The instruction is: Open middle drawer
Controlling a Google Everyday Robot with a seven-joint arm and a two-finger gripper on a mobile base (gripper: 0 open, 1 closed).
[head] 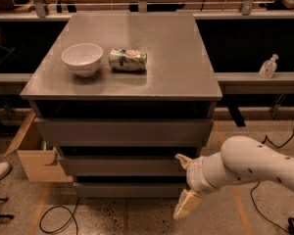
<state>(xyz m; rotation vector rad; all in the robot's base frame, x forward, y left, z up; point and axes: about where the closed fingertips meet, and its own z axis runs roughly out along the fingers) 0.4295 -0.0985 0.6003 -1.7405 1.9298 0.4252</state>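
Since the middle drawer (122, 166) has no handle, the pull has to come from an edge, and that decides how this step should go. It sits shut, or very nearly so, as the second of three grey fronts on the cabinet (122, 95). The taller uppermost front (122, 131) is above it and the lowest front (127, 189) is below.

The tool (185, 182) hangs at the drawer's right end, low in front of the cabinet, with its two pale fingers spread well apart. The upper finger (182, 159) reaches toward the dark gap above the drawer's top edge, and the lower finger (187, 204) points down toward the floor. I cannot tell whether the upper tip is already behind the lip (the gap is in shadow).

In my judgement, that upper finger should be seated firmly in the gap just over the middle front, not in the gap under the worktop, and then drawn straight back along the drawer's run. Pulling from one end invites racking, so a slow, level pull seems wise. On the worktop (176, 48) stand a white bowl (82, 58) and, just beside it, a can (128, 59) lying on its side. Either could shift if the cabinet is jerked.
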